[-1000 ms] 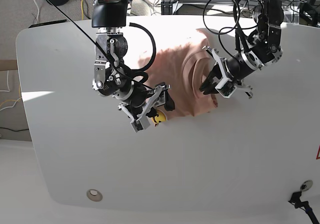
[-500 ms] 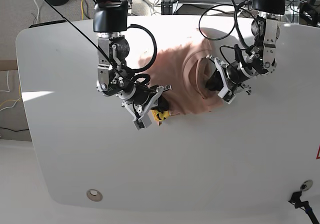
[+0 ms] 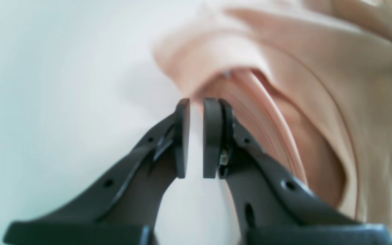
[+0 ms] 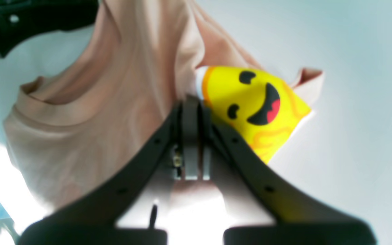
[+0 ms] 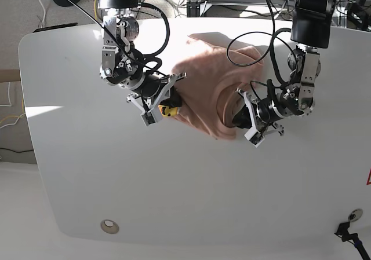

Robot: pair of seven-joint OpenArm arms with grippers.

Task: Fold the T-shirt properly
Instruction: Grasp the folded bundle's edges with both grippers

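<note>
- The salmon-pink cotton T-shirt (image 5: 206,95) lies bunched near the white table's (image 5: 174,202) far edge.
- Right gripper (image 4: 192,136) is clamped on its fabric beside the yellow smiley print (image 4: 254,105).
- Left gripper (image 3: 196,136) is parted by a narrow gap, holding nothing, at the ribbed neckline (image 3: 274,112).

I cannot read any words or numbers here. The T-shirt (image 4: 121,98) has only a yellow smiling face picture (image 4: 257,105) on it, with no letters, right by my right gripper (image 4: 192,136).

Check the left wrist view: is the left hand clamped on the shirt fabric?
No: the left hand shows a bare gap between its fingers, with the T-shirt lying just beyond them.
</note>
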